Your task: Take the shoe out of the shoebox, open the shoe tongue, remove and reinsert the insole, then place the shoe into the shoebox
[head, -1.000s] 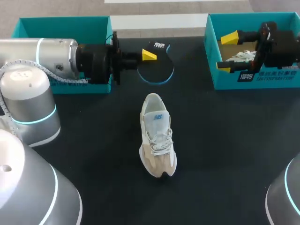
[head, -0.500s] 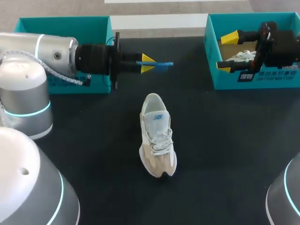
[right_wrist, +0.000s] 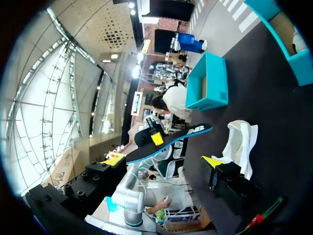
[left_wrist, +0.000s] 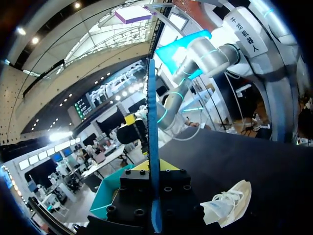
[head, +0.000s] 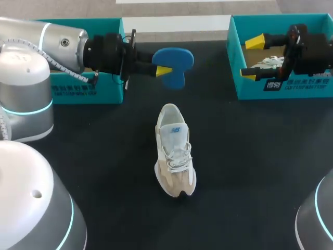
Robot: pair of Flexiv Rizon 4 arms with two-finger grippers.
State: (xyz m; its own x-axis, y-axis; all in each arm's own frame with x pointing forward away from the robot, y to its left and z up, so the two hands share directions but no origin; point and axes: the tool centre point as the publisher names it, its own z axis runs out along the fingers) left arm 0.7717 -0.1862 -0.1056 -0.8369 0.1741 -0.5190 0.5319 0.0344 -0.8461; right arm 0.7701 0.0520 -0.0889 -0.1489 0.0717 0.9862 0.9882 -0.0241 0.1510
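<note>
A white and beige shoe [head: 175, 151] lies on the black table, heel toward the back. Behind it, above the table, my left gripper [head: 164, 70] is shut on the blue insole [head: 173, 62], whose blue underside faces up. In the left wrist view the insole [left_wrist: 152, 122] stands edge-on between my left gripper's [left_wrist: 153, 169] fingers, with the shoe [left_wrist: 227, 208] below and beside it. My right gripper [head: 252, 58] stands open over the right shoebox [head: 291, 88], holding nothing. From the right wrist view the insole [right_wrist: 168, 139] and shoe [right_wrist: 239, 142] lie ahead of my right gripper [right_wrist: 162, 160].
A second teal shoebox [head: 73, 88] sits at the back left, partly behind my left arm. Another white shoe [head: 268, 63] lies inside the right shoebox. Bare black tabletop [head: 260, 172] surrounds the shoe in the middle.
My left wrist has rolled, turning the insole from its dark top face through edge-on to blue underside up. The right arm and the shoe have not moved.
</note>
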